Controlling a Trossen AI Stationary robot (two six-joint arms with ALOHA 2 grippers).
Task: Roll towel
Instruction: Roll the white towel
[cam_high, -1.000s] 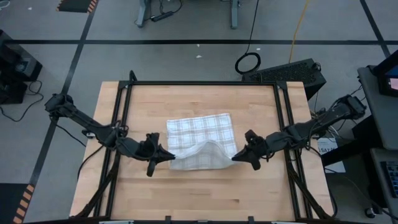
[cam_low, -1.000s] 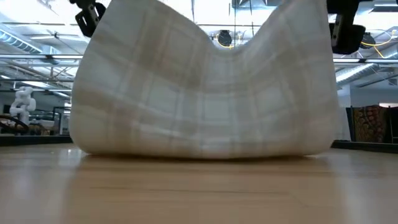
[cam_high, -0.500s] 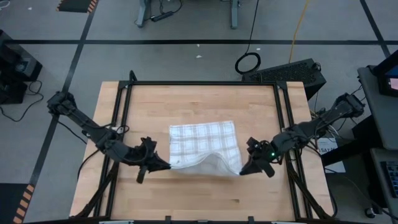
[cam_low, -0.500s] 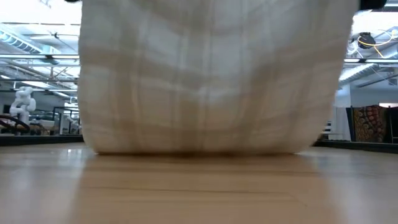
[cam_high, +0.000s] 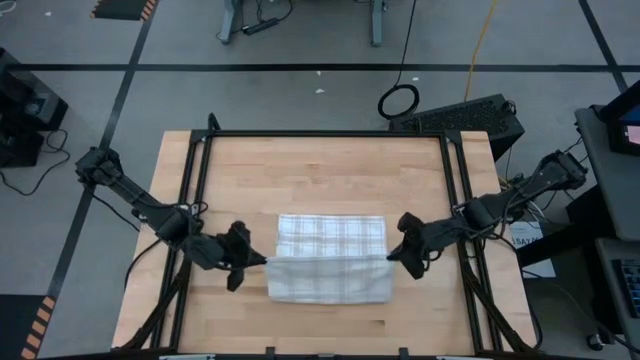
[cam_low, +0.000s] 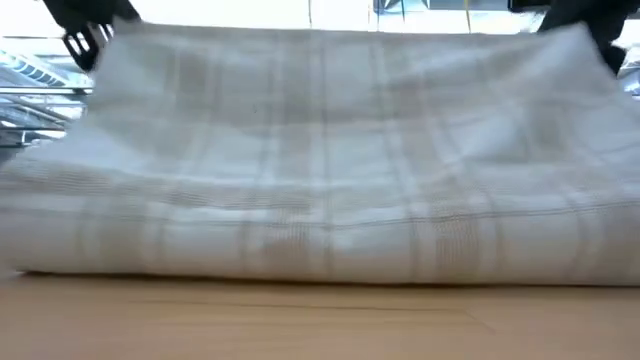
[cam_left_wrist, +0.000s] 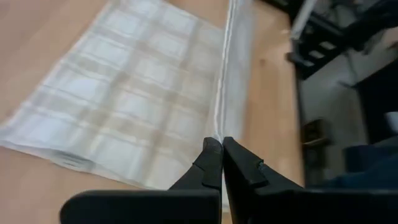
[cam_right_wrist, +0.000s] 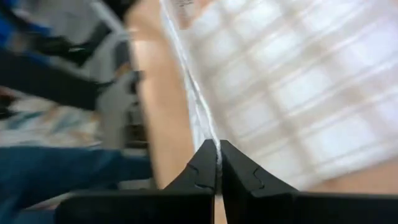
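The towel (cam_high: 330, 237), white with a faint grey check, lies mid-table. Its far part is flat on the wood. Its near part (cam_high: 330, 280) is doubled over, and the fold's rounded bottom (cam_low: 320, 255) rests on the table. My left gripper (cam_high: 264, 262) is shut at the left end of the raised edge, and my right gripper (cam_high: 390, 257) is shut at the right end. That edge (cam_low: 320, 35) runs straight between them above the table. My left gripper pinches the left end of the raised edge (cam_left_wrist: 219, 132) between its two shut fingers, slanting down from the table's left. One layer or several, I cannot tell. The edge is lifted and taut. My right gripper pinches the right end of the same edge (cam_right_wrist: 210, 132) between its shut fingers, slanting down from the table's right. The edge runs taut away from the fingertips, and the cloth drops from it onto the table.
Black frame rails (cam_high: 325, 135) border the wooden table top. Bare wood shows beyond the towel (cam_high: 320, 170) and between it and the near edge (cam_high: 320, 325). A black case (cam_high: 470, 115) stands off the table's far right corner.
Both grippers, still shut on the towel's edge, have moved toward the near edge and apart. The sagging edge is now taut and straight. The whole towel has slid toward the near edge, and its doubled part bulges lower and nearer.
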